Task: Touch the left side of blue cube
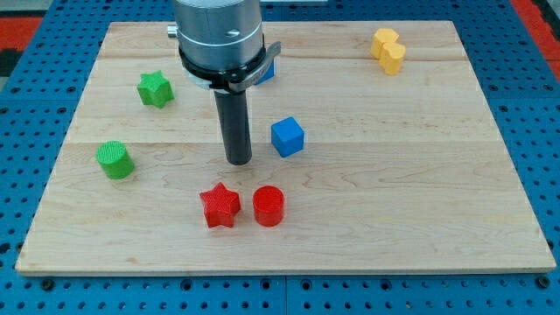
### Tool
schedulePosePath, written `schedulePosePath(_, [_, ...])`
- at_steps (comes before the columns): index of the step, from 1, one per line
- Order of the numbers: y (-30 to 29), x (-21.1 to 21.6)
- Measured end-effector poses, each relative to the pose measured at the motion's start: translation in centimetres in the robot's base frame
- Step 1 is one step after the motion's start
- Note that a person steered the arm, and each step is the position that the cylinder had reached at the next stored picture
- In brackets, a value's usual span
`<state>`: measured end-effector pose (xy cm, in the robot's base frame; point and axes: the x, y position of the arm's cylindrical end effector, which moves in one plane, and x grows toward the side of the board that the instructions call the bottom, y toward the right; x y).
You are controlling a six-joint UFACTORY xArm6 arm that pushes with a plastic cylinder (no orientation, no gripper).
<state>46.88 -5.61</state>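
Nearest the view's bottom edge, a red star (pixel 220 206) and a red cylinder (pixel 269 206) sit side by side on the wooden counter (pixel 420 219), close together but not clearly touching. A green cylinder (pixel 115 160) stands off toward the view's left.

Just above the red pair, my tip (pixel 239 161) rests on the counter at the end of the dark rod. There is no claw on this arm, so nothing is opened, closed or held; the rod is all there is.

The blue cube (pixel 287 136) lies just to the view's right of my tip and slightly toward the view's top, with a narrow strip of bare wood between them. Its left face is turned toward the rod, a little skewed, since the cube sits rotated on the counter. I judge that a short slide to the view's right, with a slight drift upward, would meet that face; too much force would shove the cube.

Farther back, a green star (pixel 155 88) lies at the view's left, another blue block (pixel 266 70) peeks from behind the arm's housing, and a yellow block (pixel 388 50) sits at the top right.
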Motion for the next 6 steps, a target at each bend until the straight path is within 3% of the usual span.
schedulePosePath(4, [0.3, -0.5])
schedulePosePath(6, [-2.9, -2.2])
